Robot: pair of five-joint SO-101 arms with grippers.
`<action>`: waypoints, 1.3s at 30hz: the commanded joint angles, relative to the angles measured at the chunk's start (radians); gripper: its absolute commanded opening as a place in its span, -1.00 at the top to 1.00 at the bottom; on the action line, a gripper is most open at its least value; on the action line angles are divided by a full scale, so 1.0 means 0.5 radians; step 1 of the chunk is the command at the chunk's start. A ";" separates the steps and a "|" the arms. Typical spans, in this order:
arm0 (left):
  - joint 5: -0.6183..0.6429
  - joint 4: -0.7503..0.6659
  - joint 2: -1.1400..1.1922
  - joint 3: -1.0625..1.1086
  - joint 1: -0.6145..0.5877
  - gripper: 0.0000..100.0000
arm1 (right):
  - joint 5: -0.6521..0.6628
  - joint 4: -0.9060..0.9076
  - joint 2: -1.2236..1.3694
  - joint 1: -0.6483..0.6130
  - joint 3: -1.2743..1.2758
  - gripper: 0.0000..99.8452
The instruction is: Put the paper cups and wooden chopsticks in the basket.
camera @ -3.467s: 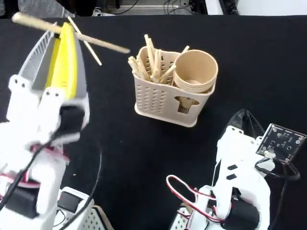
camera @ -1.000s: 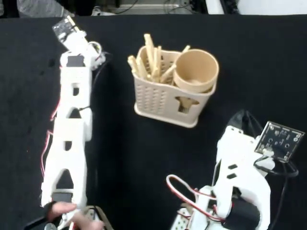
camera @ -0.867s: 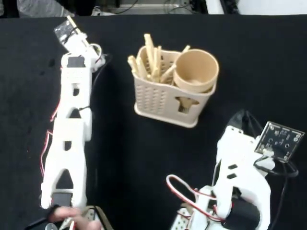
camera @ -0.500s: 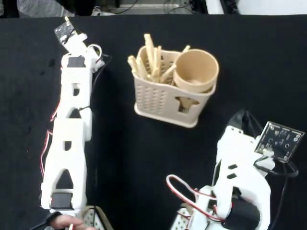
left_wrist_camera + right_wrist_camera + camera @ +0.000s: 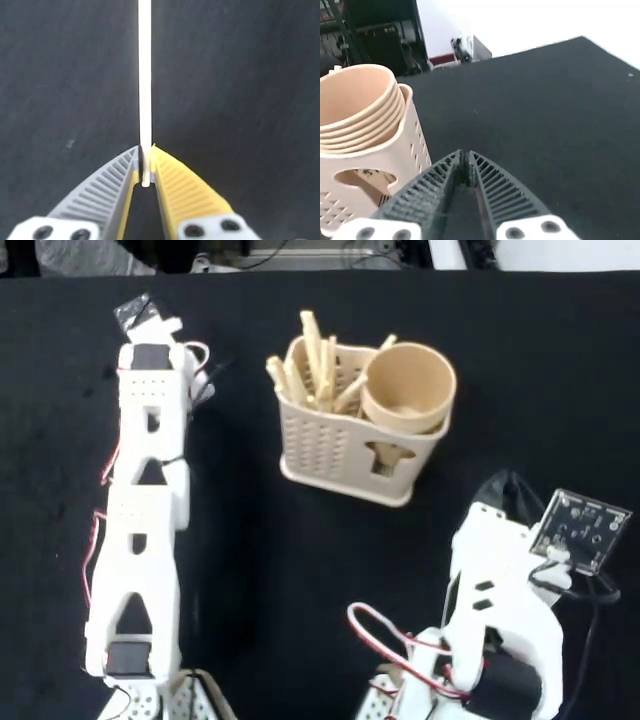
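Nearest the arms' bases, the right gripper (image 5: 465, 161) is seen pressed together on nothing, just beside the basket (image 5: 330, 445). In that basket 1 stack of paper cups (image 5: 405, 380) is nested, with a bundle of chopsticks (image 5: 315, 360) standing tilted beside it. Farther out, the left arm (image 5: 140, 520) is stretched over the black table (image 5: 520, 360), well apart from the basket. Its left gripper (image 5: 145, 156) is pinched on 1 chopstick (image 5: 145, 75).

The stick is gripped at its very end, so a slip or a pivot between the fingers is judged likely during a swing. The upright bundle could also be struck, or the basket tipped.

The stick's long axis is in line with the gripper, and its free end is pointed straight away from the fingertips. Whether it is level cannot be told.
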 commanded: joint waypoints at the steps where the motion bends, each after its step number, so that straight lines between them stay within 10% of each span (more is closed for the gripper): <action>1: -0.239 0.221 -0.258 0.002 -0.005 0.94 | 0.018 -0.037 -0.017 -0.025 -0.005 0.96; 25: -1.203 0.055 -2.556 3.577 0.063 0.94 | 0.018 -0.037 -0.017 -0.025 -0.008 0.96; 39: -1.544 -0.236 -3.323 3.798 0.072 0.52 | 0.015 -0.034 -0.017 -0.028 -0.005 0.96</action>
